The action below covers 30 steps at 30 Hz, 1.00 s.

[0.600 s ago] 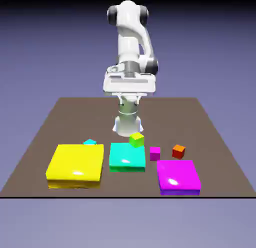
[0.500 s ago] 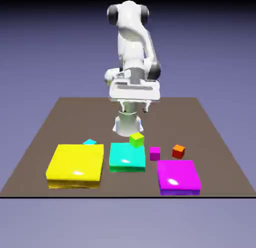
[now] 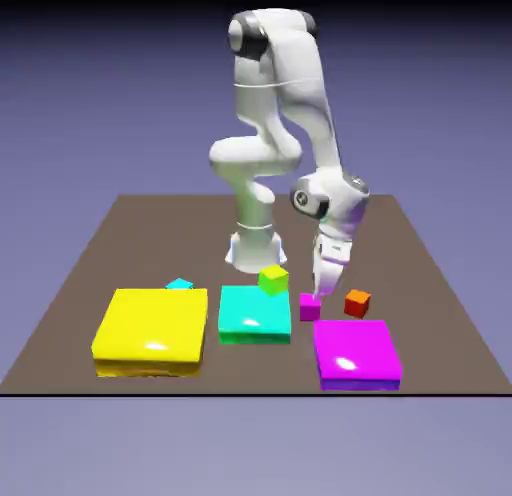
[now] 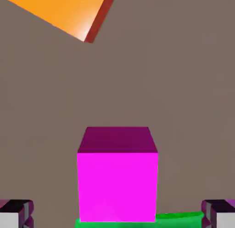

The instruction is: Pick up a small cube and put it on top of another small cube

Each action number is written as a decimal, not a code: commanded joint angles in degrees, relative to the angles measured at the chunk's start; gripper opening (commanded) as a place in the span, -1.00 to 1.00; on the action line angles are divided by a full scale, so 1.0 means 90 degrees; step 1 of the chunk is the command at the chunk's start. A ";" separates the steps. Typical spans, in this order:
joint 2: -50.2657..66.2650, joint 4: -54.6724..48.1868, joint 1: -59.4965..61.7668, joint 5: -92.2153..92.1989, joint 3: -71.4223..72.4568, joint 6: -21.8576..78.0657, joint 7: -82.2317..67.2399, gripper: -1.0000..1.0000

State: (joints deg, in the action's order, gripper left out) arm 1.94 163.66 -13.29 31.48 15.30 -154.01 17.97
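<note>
The small magenta cube point(image 3: 310, 306) rests on the brown table between the cyan slab and the small orange cube point(image 3: 357, 303). My gripper point(image 3: 322, 287) hangs just above it, tilted, fingers pointing down. In the hand view the magenta cube point(image 4: 117, 176) fills the lower middle. It sits between my two grey fingertips point(image 4: 16, 214), with wide gaps on both sides. The gripper point(image 4: 117, 217) is open and holds nothing. The orange cube point(image 4: 64, 11) shows at the hand view's top left. A small yellow-green cube point(image 3: 273, 279) stands at the cyan slab's far corner.
Three flat slabs line the table's near side: yellow point(image 3: 150, 331), cyan point(image 3: 254, 314) and magenta point(image 3: 357, 353). A small cyan cube point(image 3: 180, 283) sits behind the yellow slab. A green strip point(image 4: 179, 219) shows at the hand view's bottom edge.
The arm has swung from high over the table's middle down toward the exterior view's right. The hand has dropped to just above the small magenta cube. No cube has moved.
</note>
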 commanded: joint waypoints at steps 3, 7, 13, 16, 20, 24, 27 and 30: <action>0.0527 -0.0131 -0.0203 0.0830 -0.0415 -0.0300 0.0617 0.00; 0.1229 -0.0305 -0.0426 0.1937 -0.0969 -0.0699 0.1439 0.00; 0.0777 -0.0193 -0.0282 0.1224 -0.0613 -0.0442 0.0909 -1.00; 0.0250 -0.0062 -0.0115 0.0394 -0.0197 -0.0142 0.0293 -1.00; -0.0452 0.0112 0.0109 -0.0712 0.0357 0.0257 -0.0529 -1.00; -0.0915 -0.0049 0.0131 -0.1237 0.0098 0.0732 -0.0388 -1.00; -0.1607 -0.0063 0.0287 -0.1918 -0.0248 0.1481 0.0346 -1.00; -0.2299 -0.0008 0.0478 -0.2590 -0.0543 0.2224 0.1158 -1.00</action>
State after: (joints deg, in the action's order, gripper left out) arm -18.75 163.59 -8.99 8.00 10.42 -133.97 28.27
